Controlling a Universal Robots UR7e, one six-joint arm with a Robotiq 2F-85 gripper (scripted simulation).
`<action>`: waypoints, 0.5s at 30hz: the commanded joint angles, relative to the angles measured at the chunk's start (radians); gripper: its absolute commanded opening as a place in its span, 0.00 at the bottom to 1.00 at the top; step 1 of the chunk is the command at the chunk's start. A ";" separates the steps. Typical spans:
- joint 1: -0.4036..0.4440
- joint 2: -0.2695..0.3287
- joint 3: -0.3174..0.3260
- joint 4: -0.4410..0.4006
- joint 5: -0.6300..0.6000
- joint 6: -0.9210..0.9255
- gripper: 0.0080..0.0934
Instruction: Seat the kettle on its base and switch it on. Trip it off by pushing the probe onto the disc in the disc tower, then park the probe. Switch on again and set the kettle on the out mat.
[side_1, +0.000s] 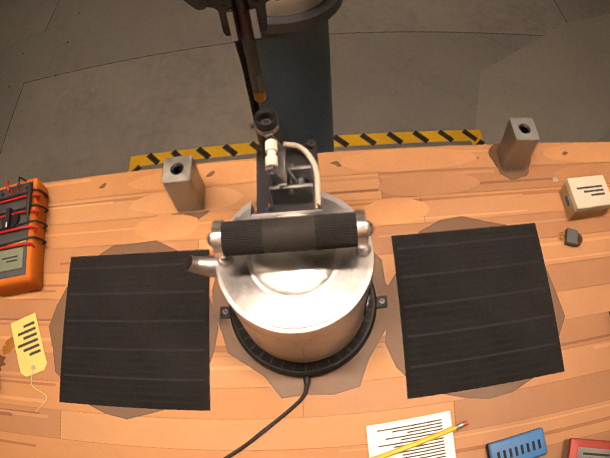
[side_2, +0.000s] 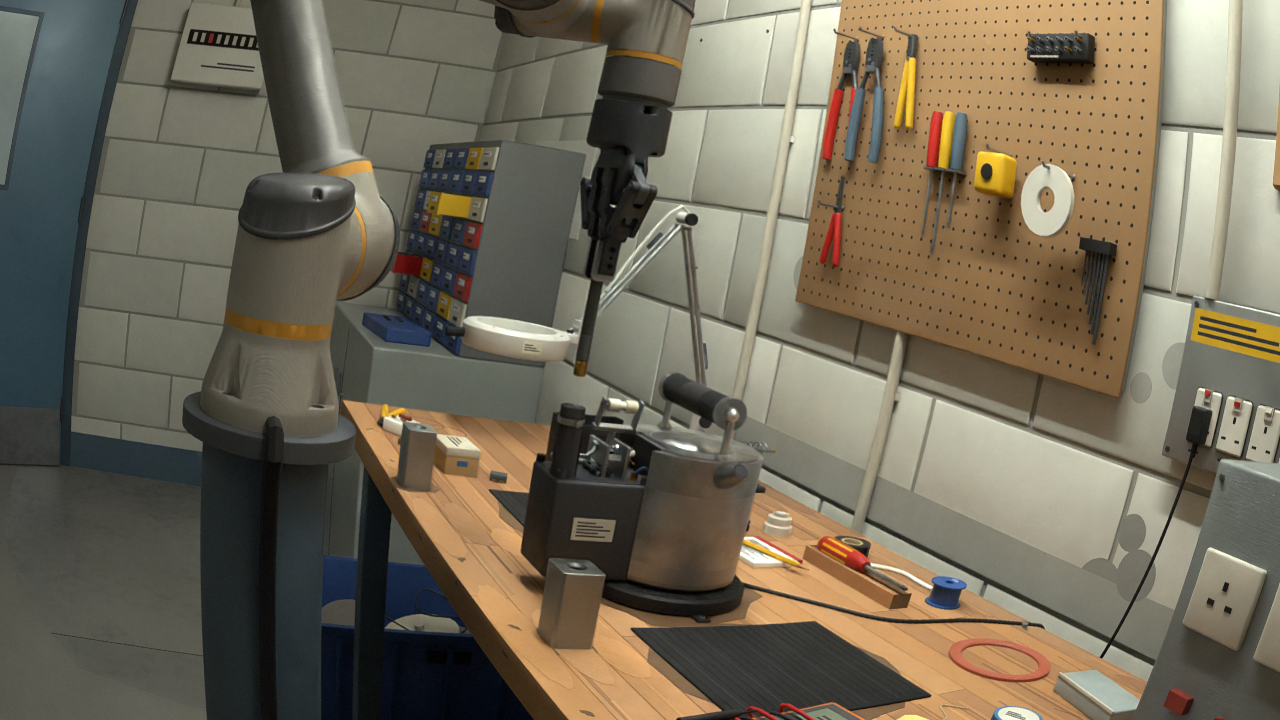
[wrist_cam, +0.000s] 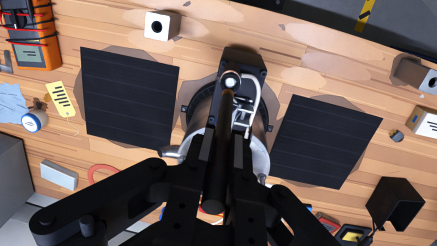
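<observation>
The kettle base (side_1: 305, 360) is mostly hidden under the steel kettle (side_1: 297, 287), which sits on it with its black handle (side_1: 290, 233) across the top and its spout to the left. Behind the kettle stands the dark disc tower (side_2: 566, 439), its round top opening (side_1: 265, 120) facing up. The dark probe (side_2: 588, 313), orange-tipped, hangs upright above that opening, clear of it, gripped at its upper part by my closed gripper (side_2: 604, 255). In the wrist camera the probe (wrist_cam: 221, 134) runs down between my fingers toward the tower top (wrist_cam: 230, 82).
Two grey holder blocks (side_1: 183, 181) (side_1: 518, 136) stand near the bench's far edge, left and right of the tower. Black mats (side_1: 136, 327) (side_1: 475, 305) lie flat either side of the kettle. A cable (side_1: 280, 420) runs from the base toward the near edge. An orange meter (side_1: 17, 235) sits far left.
</observation>
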 joint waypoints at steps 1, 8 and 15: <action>0.000 0.000 -0.001 0.000 0.000 0.000 0.00; 0.000 0.000 -0.001 0.000 0.000 0.000 0.00; -0.032 -0.004 0.001 0.002 0.000 -0.032 0.00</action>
